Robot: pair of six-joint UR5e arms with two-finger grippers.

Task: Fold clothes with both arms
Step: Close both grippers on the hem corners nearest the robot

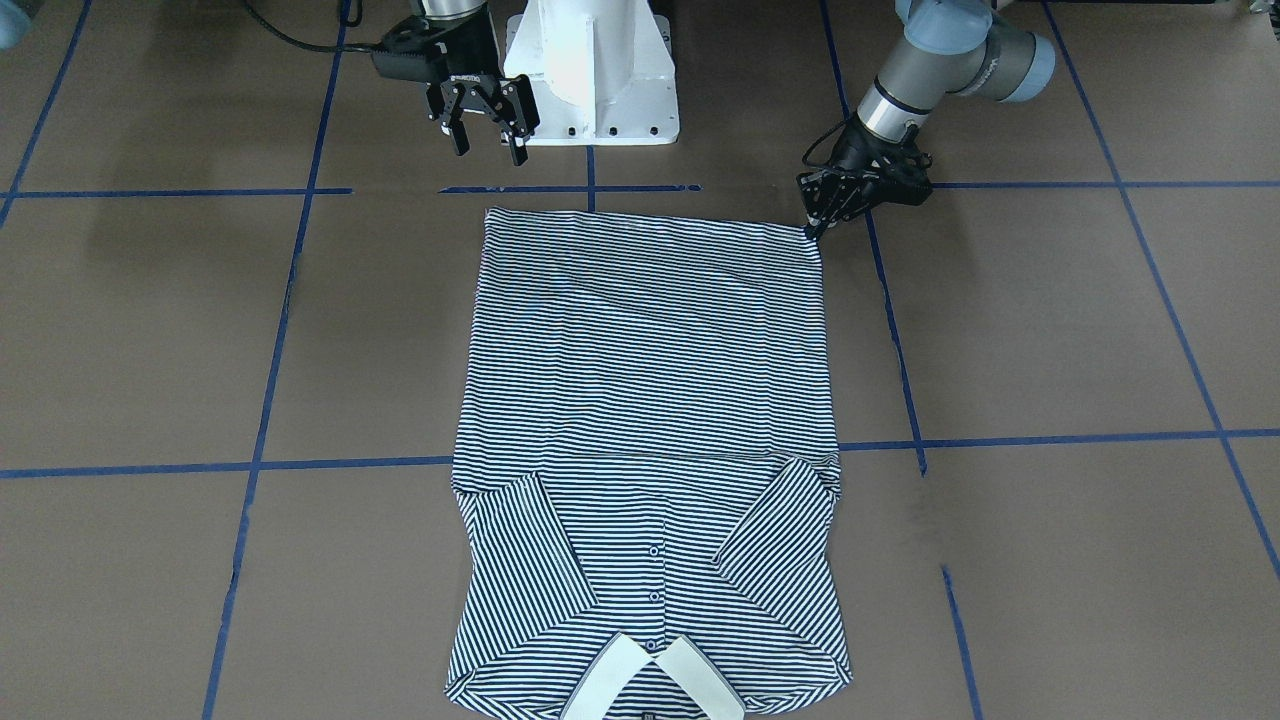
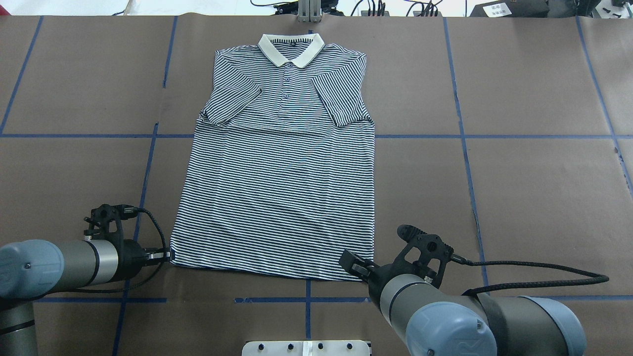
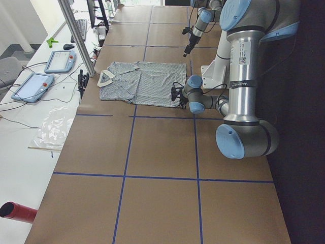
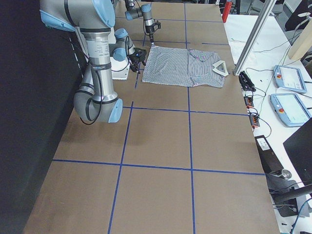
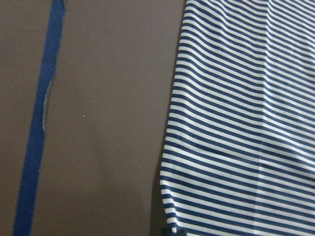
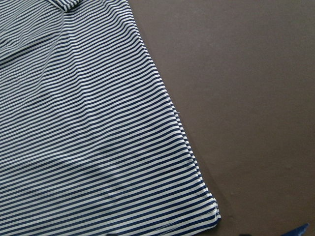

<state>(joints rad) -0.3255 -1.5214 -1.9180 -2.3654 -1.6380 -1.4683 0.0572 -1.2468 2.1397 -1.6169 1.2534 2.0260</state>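
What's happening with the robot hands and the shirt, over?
Left gripper shut on shirt at one near hem corner. Right gripper open, hovering near the other corner. Shirt flat, sleeves folded in. Nothing lying on it.

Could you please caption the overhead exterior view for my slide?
Polo shirt flat, sleeves folded in; left gripper at one hem corner, right gripper near the other.

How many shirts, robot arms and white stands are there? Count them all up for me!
Striped shirt: 1
Robot arms (left arm, right arm): 2
White base: 1
Total: 4
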